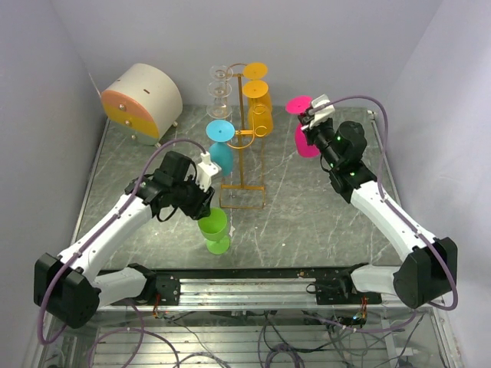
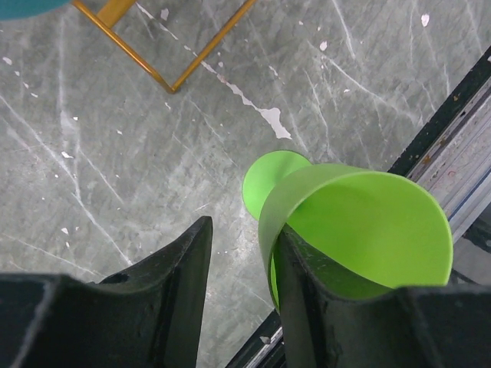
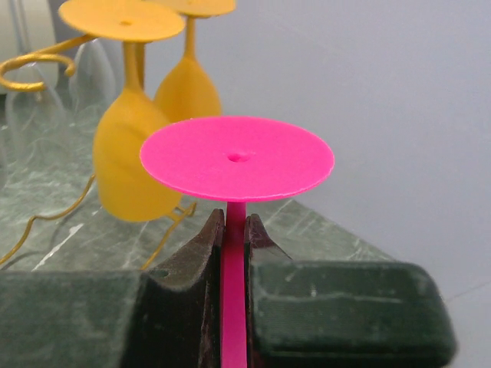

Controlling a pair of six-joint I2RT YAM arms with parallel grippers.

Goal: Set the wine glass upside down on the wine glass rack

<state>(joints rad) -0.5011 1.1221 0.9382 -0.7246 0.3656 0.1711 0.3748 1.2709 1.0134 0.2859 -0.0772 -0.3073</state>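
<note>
From above, the tall orange-gold wire wine glass rack (image 1: 244,153) stands on the grey marbled table (image 1: 307,215), with the inverted pink plastic wine glass (image 1: 307,142) aloft right of it; in the left wrist view, the left gripper (image 2: 245,228) has its fingers spread astride the wall of an upright green plastic glass (image 2: 360,230); in the right wrist view, the right gripper (image 3: 234,218) pinches the pink stem.

No legible txt, labels, brands, nos. or signs anywhere in the 3 views.
</note>
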